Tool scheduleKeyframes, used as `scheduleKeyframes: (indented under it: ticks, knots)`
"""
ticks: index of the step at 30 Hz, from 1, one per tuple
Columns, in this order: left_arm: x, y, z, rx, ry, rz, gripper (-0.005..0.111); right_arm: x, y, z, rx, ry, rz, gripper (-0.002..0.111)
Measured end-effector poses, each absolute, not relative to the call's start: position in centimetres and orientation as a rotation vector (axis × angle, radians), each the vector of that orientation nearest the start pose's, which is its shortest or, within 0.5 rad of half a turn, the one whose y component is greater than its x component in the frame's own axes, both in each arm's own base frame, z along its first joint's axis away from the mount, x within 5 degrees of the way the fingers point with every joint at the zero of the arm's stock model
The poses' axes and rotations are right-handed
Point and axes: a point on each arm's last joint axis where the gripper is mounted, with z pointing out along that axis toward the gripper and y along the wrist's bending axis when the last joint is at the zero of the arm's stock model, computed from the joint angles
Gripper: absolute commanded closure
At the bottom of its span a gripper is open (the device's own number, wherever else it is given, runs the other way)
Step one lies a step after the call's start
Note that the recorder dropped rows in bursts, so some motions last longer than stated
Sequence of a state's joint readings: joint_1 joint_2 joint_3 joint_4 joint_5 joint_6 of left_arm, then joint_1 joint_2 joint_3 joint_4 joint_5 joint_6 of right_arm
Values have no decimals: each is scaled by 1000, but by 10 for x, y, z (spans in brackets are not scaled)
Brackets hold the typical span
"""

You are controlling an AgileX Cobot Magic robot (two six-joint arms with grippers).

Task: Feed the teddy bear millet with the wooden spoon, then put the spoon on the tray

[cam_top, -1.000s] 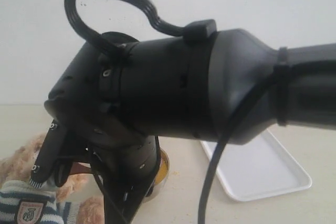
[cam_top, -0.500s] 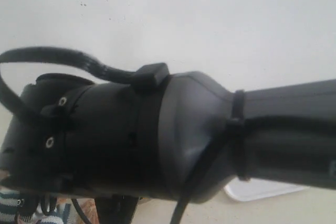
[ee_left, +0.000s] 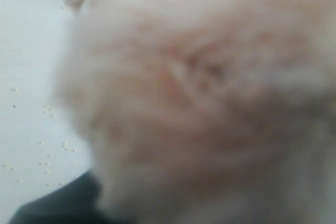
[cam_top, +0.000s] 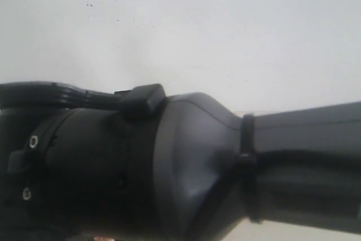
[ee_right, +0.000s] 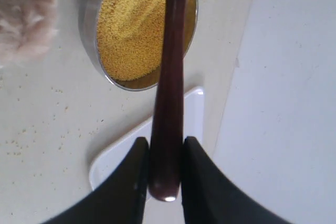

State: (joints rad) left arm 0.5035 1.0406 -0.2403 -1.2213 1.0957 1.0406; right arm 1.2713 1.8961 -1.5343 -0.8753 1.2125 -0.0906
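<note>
Wall (cam_top: 180,26) unchanged; arm (cam_top: 169,167) now blocks the exterior view's tray (ee_right: 121,153).

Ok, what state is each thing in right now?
wooden spoon: held by its handle, reaching over the steel bowl, scoop end out of frame
right pincer: shut on the wooden spoon
millet: fills the steel bowl, grains scattered on the table
teddy bear: blurred, close to the left wrist camera
tray: partly in view, two corners showing
</note>
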Motion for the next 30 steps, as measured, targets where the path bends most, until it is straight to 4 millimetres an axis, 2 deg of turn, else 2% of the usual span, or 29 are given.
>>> scheduleKeyframes:
  ticks: [30]
  knots:
    - [131,-15,191,-253,2353,-1105,103,166,361,272,-1795,1630,-869,106]
